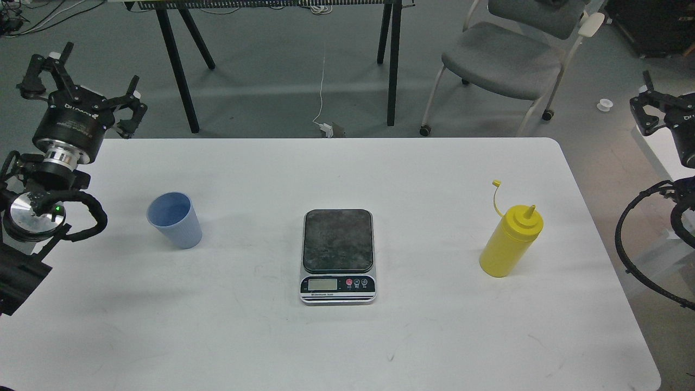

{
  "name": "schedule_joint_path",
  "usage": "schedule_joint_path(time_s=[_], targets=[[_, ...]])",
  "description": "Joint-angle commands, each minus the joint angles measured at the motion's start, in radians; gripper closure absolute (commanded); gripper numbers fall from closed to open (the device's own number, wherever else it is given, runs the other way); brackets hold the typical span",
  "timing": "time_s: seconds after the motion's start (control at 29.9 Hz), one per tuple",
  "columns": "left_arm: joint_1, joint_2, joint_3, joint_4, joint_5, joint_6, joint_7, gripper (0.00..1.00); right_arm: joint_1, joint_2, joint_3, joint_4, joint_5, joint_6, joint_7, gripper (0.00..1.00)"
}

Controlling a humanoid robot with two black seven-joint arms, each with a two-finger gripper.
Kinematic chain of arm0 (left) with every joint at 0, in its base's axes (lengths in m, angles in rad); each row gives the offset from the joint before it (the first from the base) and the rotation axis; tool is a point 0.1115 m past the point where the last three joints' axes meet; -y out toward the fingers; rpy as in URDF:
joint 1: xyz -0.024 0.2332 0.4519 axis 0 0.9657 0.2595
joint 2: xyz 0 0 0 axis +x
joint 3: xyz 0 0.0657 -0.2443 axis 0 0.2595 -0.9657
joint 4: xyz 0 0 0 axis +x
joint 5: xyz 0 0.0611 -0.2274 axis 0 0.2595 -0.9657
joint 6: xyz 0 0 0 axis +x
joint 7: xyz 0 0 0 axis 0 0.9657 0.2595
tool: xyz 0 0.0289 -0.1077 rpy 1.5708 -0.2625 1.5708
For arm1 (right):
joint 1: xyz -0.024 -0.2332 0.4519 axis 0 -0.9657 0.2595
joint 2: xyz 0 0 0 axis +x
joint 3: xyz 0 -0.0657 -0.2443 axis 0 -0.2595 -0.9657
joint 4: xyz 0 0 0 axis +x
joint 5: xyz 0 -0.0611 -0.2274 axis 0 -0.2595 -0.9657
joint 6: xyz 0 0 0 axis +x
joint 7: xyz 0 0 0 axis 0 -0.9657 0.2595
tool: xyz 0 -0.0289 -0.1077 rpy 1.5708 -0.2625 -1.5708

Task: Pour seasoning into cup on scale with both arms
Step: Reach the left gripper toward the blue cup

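The light blue ribbed cup (175,220) stands upright on the white table (347,347), left of centre. At mid-table lies the scale (337,255), its dark plate bare and its display facing me. The yellow seasoning bottle (510,241) stands upright on the right, with its cap hanging off the nozzle on a thin tether. My left gripper (89,76) hovers over the table's far left corner, above and behind the cup, open and holding nothing. My right gripper (659,100) is off the table's right side, cut off by the frame edge, with only one finger showing.
Beyond the table's far edge are black trestle legs (184,70), a grey chair (505,60) and a white cable on the floor. My right arm's cable loop (624,244) hangs beside the table's right edge.
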Motion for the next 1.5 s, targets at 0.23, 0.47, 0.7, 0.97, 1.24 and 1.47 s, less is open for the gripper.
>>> schedule_joint_path(time_s=[0.23,0.47,0.7,0.97,1.24,1.47], targets=[[-0.006,0.008,0.002,-0.018,0.005,0.000,0.002,0.00,-0.002,0.007,0.000,0.007,0.000,0.000,0.000,0.01],[-0.033,0.051,0.045,-0.090,0.307,0.000,0.006,0.01,-0.012,-0.003,0.009,0.013,0.002,0.000,0.000,0.01],[-0.035,0.120,0.043,-0.165,0.858,0.008,-0.038,0.01,-0.042,-0.008,0.015,0.013,0.002,0.000,0.000,0.01],[-0.013,0.190,0.060,-0.222,1.579,0.151,-0.133,0.03,-0.053,-0.005,0.018,0.005,0.002,0.000,0.008,0.01],[-0.012,0.238,0.273,-0.176,1.979,0.436,-0.135,0.07,-0.053,-0.008,0.021,0.005,0.003,0.000,0.011,0.01],[-0.044,0.224,0.531,-0.023,2.058,0.588,-0.165,0.20,-0.053,-0.011,0.021,0.010,0.003,0.000,0.011,0.01]])
